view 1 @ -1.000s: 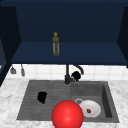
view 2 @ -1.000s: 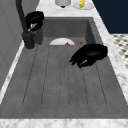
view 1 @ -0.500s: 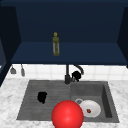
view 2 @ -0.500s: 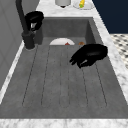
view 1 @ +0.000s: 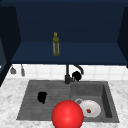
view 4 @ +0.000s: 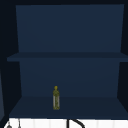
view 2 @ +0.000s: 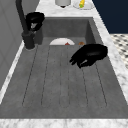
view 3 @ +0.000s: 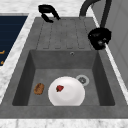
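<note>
I count one white plate point(view 3: 66, 92) in the basin, one bottle point(view 1: 56, 44) (on the shelf). My left hand point(view 1: 42, 97) hovers over the drainboard point(view 2: 50, 82), fingers loosely curled, empty; my right hand point(view 1: 76, 76) is beside the faucet point(view 1: 67, 76), grip unclear.

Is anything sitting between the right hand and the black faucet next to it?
Nothing visible. The right hand hovers right beside the black faucet at the sink's back edge, with no object between them. The left hand is over the grey ribbed drainboard.
</note>
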### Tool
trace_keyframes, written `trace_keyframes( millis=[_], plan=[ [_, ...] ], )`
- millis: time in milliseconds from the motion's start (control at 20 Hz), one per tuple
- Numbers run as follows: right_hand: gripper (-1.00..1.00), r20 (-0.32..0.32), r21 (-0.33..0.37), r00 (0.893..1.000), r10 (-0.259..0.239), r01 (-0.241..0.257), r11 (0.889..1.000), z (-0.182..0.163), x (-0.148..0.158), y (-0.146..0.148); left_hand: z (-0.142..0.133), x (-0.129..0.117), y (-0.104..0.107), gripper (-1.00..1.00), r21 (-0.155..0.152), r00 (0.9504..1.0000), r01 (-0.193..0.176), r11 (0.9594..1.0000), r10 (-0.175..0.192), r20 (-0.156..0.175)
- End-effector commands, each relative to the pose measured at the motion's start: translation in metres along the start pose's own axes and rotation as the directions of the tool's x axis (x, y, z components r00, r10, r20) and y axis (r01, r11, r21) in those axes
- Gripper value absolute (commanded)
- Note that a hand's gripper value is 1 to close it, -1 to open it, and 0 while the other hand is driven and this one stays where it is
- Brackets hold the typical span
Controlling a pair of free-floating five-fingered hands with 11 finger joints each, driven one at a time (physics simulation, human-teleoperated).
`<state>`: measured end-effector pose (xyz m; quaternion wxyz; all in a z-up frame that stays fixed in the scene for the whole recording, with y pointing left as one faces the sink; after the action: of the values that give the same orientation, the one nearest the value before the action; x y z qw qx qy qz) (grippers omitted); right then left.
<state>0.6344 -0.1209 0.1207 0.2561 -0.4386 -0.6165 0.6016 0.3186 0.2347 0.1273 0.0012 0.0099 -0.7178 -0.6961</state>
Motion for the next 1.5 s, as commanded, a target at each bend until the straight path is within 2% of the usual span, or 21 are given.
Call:
trace_keyframes(
  millis=[0, 100, 150, 300, 500, 850, 1150, 1450],
  plan=[
    [1.0, -0.045, -0.02, 0.998, -0.04, 0.04, 0.999, 0.023, 0.0, 0.022, 0.0, 0.0, 0.0, 0.0, 0.0, 1.0, 0.0, 1.0, 0.0, 0.0],
    [1.0, -0.082, -0.076, 0.996, -0.033, 0.026, 0.997, 0.024, 0.005, 0.024, 0.0, 0.0, 0.0, 0.0, 0.0, 1.0, 0.0, 1.0, 0.0, 0.0],
    [1.0, -0.071, -0.092, 0.997, -0.019, 0.012, 0.996, 0.025, 0.008, 0.02, 0.0, 0.0, 0.0, 0.0, 0.0, 1.0, 0.0, 1.0, 0.0, 0.0],
    [1.0, -0.053, -0.097, 0.998, -0.032, 0.027, 0.995, 0.026, 0.013, 0.005, 0.0, 0.0, 0.0, 0.0, 0.0, 1.0, 0.0, 1.0, 0.0, 0.0],
    [1.0, -0.045, -0.105, 0.998, -0.034, 0.029, 0.994, 0.027, 0.014, 0.005, 0.0, 0.0, 0.0, 0.0, 0.0, 1.0, 0.0, 1.0, 0.0, 0.0],
    [1.0, 0.004, -0.128, 0.998, -0.065, 0.065, 0.99, 0.029, 0.008, 0.003, 0.0, 0.0, 0.0, 0.0, 0.0, 1.0, 0.0, 1.0, 0.0, 0.0],
    [1.0, 0.019, -0.14, 0.996, -0.086, 0.087, 0.986, 0.03, 0.005, 0.004, 0.0, 0.0, 0.0, 0.0, 0.0, 1.0, 0.0, 1.0, 0.0, 0.0],
    [1.0, 0.009, -0.141, 0.985, -0.171, 0.171, 0.975, 0.03, 0.0, 0.007, 0.0, 0.0, 0.0, 0.0, 0.0, 1.0, 0.0, 1.0, 0.0, 0.0]
  ],
)
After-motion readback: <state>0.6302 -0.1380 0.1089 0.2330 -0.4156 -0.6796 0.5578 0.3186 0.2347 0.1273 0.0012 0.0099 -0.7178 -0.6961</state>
